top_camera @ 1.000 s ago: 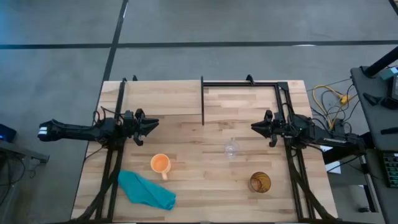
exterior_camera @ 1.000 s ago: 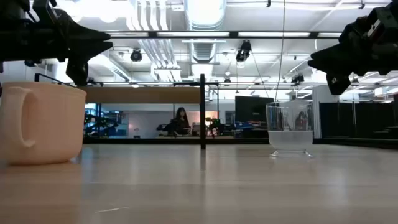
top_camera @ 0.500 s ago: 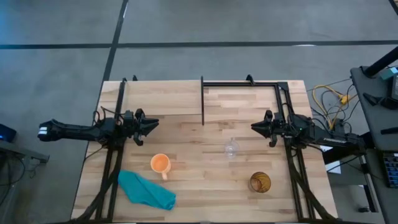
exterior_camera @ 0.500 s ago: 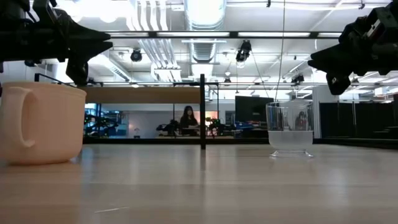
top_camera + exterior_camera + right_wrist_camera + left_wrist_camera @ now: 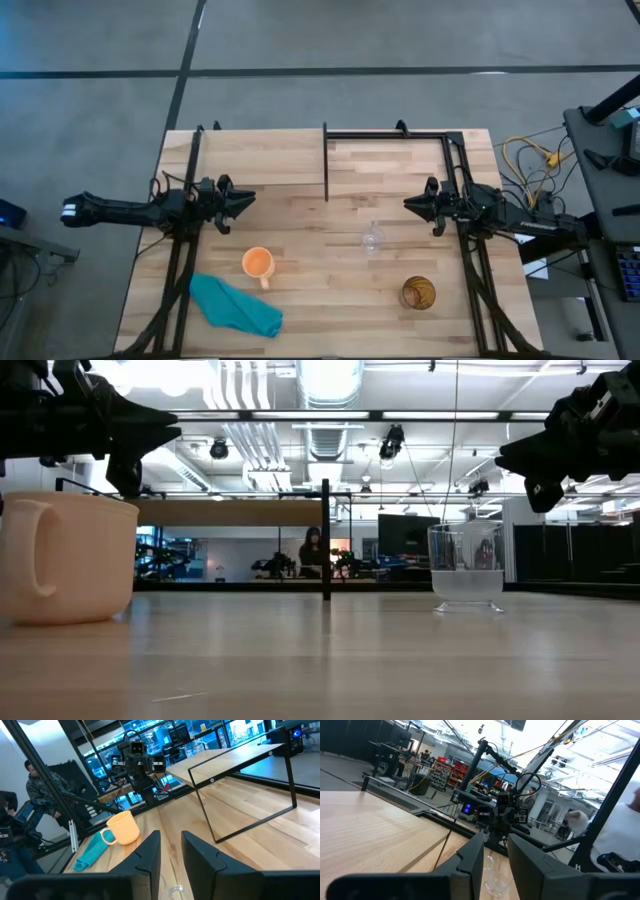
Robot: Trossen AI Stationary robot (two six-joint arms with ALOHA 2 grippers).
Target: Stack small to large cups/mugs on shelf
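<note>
The table (image 5: pixel 300 215) is a top of pale wooden planks standing on a grey concrete floor (image 5: pixel 400 35) crossed by dark lines. The shelf (image 5: pixel 385 160) sits at the far left to middle of the table, a pale board framed by thin black rods, with nothing on it. The orange mug (image 5: pixel 258 264) stands upright near the front left, its handle turned toward the table's front edge, and a teal cloth (image 5: pixel 235 306) lies crumpled just in front of it. The small clear glass cup (image 5: pixel 372 239) stands near the table's middle, and the amber tumbler (image 5: pixel 418 293) stands toward the front right, well apart from both. The left gripper (image 5: pixel 247 199) hangs over the table's left side, its fingers a narrow gap apart and holding nothing; the right gripper (image 5: pixel 410 203) hangs over the right side, pointing toward the left one, its fingers likewise slightly parted and empty. In the low view the room behind shows ceiling ducts and lamps, and a person (image 5: pixel 313 547) far off. Yellow cables (image 5: pixel 528 160) lie beside the table's right edge.
</note>
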